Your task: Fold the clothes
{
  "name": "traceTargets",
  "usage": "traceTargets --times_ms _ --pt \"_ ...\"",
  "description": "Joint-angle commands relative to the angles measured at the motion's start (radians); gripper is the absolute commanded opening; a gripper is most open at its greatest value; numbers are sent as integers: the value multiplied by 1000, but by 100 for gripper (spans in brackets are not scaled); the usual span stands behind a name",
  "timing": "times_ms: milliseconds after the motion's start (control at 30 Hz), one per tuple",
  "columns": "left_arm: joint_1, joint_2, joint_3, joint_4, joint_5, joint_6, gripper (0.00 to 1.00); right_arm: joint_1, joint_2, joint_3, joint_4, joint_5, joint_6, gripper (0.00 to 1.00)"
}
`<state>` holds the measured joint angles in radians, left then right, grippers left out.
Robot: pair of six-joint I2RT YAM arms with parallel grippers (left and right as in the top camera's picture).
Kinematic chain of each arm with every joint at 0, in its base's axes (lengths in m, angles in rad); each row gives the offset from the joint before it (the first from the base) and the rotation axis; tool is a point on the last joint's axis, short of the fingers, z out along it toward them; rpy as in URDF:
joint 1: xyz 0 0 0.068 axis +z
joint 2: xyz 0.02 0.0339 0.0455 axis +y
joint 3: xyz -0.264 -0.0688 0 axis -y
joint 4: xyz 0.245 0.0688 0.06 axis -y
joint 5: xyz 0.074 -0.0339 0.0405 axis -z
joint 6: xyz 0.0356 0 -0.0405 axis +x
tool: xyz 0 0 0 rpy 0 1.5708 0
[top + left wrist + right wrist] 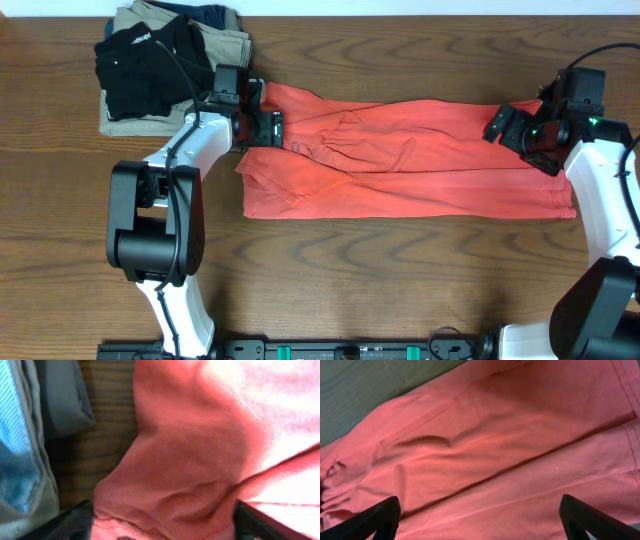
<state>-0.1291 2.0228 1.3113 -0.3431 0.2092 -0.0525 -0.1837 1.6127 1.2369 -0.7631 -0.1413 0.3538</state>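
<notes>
I see my left hand point(160, 525) spread wide over one bunched end of the coral-red cotton T-shirt point(400, 165) and my right hand point(480, 517) equally wide above its opposite end, the shirt lying in a long band across the brown wooden surface point(400, 290).

Noted: the left arm point(195, 150) is bent at the elbow, forearm low; the right arm point(598, 195) mirrors it. The left gripper point(262, 128) and right gripper point(512, 126) face inward, both with jaws spread wide.
</notes>
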Motion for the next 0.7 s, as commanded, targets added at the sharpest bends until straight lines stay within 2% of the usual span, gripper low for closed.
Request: traceTargets --times_ms 0,100,267,367,533,667 --pt "1 14 15 0 -11 14 70 8 -2 3 -1 11 -19 99" --pt "1 14 15 -6 -11 14 52 8 -2 3 -1 11 -19 99" --pt "1 4 15 -9 -11 14 11 8 -2 3 0 31 -18 99" --pt "0 -26 15 -14 -11 3 7 7 -2 3 4 68 -10 99" --pt "0 -126 15 -26 -12 -24 6 -2 -2 3 62 98 12 99" --pt "0 -203 15 -46 -11 -32 6 -3 -2 3 136 92 -31 99"
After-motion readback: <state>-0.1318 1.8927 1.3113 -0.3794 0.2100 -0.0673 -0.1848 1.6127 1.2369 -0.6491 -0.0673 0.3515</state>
